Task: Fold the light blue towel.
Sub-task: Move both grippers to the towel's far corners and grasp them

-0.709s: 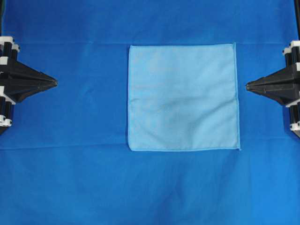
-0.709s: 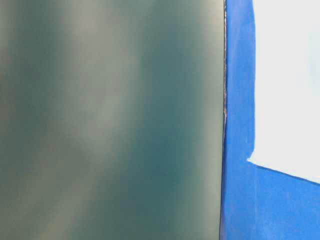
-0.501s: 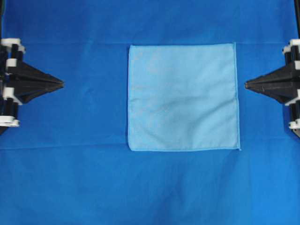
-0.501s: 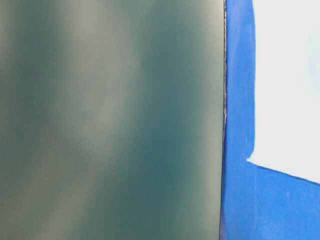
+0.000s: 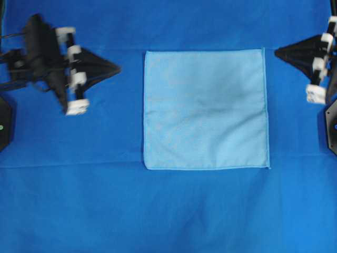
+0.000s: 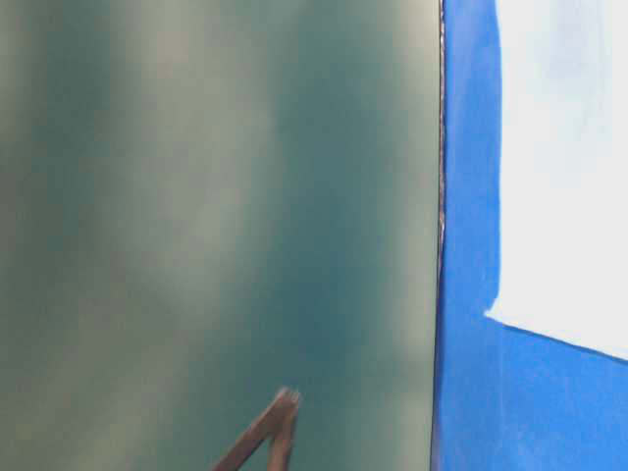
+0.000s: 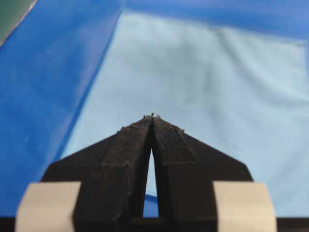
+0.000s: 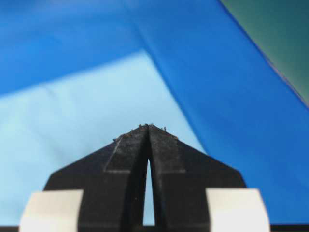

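The light blue towel (image 5: 205, 109) lies flat and unfolded, a square in the middle of the deep blue cloth (image 5: 168, 211). My left gripper (image 5: 119, 68) is shut and empty, its tip a short way left of the towel's upper left corner. My right gripper (image 5: 276, 51) is shut and empty, just right of the towel's upper right corner. In the left wrist view the shut tip (image 7: 152, 116) points over the towel (image 7: 203, 72). In the right wrist view the shut tip (image 8: 148, 126) hangs over the towel's corner area (image 8: 72, 116).
The deep blue cloth covers the whole table around the towel. In the table-level view a blurred grey-green surface (image 6: 216, 216) fills the left, with the blue cloth (image 6: 471, 373) at right and a dark gripper tip (image 6: 280, 417) low down.
Both arms have swung toward the towel's upper corners: the left gripper moved right and up, the right gripper moved up. The towel has not moved.
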`<state>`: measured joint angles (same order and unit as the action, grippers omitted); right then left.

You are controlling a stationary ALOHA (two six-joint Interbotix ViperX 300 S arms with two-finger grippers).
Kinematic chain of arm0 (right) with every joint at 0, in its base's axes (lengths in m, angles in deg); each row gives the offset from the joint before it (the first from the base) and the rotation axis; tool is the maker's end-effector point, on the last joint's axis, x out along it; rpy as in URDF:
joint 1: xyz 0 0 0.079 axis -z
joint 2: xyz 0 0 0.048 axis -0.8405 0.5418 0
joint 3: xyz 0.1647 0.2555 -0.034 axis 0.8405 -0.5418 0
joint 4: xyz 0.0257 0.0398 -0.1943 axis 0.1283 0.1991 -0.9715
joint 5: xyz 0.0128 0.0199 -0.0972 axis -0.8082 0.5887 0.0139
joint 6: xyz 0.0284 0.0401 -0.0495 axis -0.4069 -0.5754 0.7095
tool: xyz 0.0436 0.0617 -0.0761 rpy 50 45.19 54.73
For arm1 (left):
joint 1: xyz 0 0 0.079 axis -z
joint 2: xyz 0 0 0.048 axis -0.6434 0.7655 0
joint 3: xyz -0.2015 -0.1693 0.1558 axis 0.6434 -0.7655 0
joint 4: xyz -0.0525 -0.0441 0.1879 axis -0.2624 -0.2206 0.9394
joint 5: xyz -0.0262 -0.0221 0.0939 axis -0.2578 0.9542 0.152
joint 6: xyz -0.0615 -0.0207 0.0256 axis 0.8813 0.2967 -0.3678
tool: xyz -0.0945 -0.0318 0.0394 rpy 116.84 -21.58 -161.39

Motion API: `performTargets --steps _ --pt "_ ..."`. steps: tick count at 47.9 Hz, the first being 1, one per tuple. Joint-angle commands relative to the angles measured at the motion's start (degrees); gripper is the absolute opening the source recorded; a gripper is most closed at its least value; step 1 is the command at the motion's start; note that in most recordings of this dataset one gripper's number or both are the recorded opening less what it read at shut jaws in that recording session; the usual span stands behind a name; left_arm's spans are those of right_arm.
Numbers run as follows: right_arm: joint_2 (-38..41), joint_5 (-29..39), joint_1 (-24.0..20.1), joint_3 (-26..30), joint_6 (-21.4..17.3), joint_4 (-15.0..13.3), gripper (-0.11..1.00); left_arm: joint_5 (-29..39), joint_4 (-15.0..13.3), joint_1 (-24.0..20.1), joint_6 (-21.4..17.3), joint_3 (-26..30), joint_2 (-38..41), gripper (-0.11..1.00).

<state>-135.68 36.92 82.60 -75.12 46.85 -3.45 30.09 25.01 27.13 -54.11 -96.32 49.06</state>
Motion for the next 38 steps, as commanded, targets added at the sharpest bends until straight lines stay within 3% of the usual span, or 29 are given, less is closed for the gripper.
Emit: performTargets --steps 1,6,14,17,24,38 --pt "2.6 0.6 3.9 0.9 -0.1 0.0 0.01 0.8 0.0 -2.3 -0.1 3.8 3.7 0.02" --pt "7.4 0.9 8.9 0.8 0.4 -0.3 0.06 1.2 -0.1 -5.2 -0.1 6.8 9.5 0.25" --pt "16.6 0.5 13.4 1.8 0.5 -2.7 0.54 1.0 0.0 -8.7 -1.1 10.6 18.3 0.73" --pt "20.7 -0.4 14.1 2.5 0.5 -3.9 0.63 0.9 0.0 -9.8 -1.1 11.9 21.4 0.85" --pt "29.4 -3.5 14.6 4.1 0.5 -5.1 0.58 0.3 0.0 -11.3 -1.2 14.5 27.4 0.86" --pt "42.5 -7.6 15.9 7.3 0.7 -6.5 0.58 -0.8 0.0 -13.4 -1.2 17.8 35.8 0.86"
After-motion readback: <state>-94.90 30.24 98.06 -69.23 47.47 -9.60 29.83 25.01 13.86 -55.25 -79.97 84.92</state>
